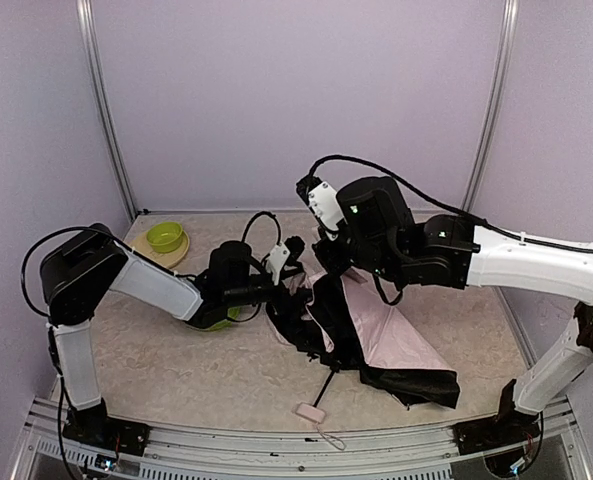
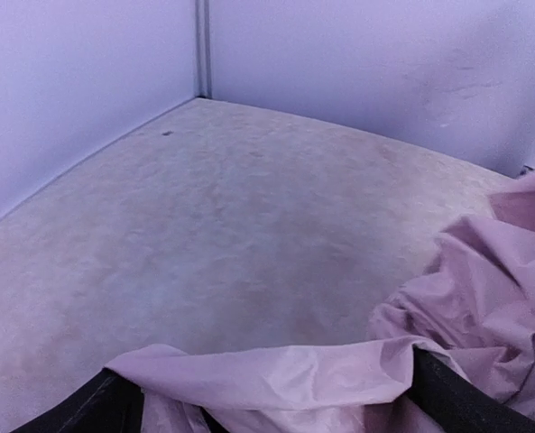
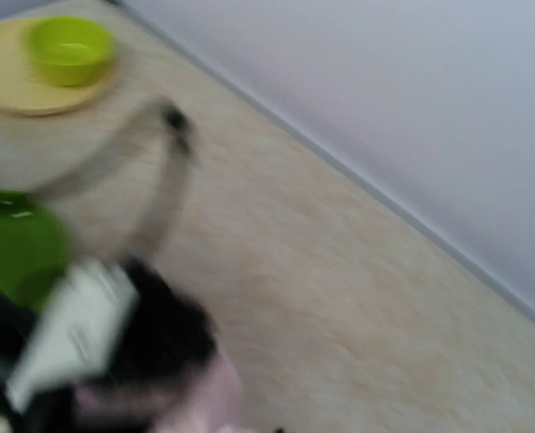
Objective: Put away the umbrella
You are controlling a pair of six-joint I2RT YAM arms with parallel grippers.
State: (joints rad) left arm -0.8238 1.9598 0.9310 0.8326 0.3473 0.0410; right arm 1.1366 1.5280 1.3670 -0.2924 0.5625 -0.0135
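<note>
The umbrella (image 1: 371, 335) lies half collapsed mid-table, pale pink fabric and black lining crumpled. Its thin black shaft (image 1: 326, 385) runs toward the near edge and ends in the pink handle (image 1: 311, 412). My left gripper (image 1: 294, 252) is at the umbrella's left top edge. In the left wrist view a fold of pink fabric (image 2: 276, 379) lies across the gap of the left gripper (image 2: 281, 410), whose black fingers (image 2: 456, 397) stand wide apart. My right gripper (image 1: 324, 258) holds the umbrella's top edge. Its fingers are hidden, and the right wrist view is blurred.
A green bowl (image 1: 164, 236) sits on a yellow plate (image 1: 166, 254) at the back left. A green plate (image 1: 216, 318) lies under my left forearm. In the right wrist view the bowl (image 3: 69, 50) and green plate (image 3: 14, 253) also show. Walls close the back and sides.
</note>
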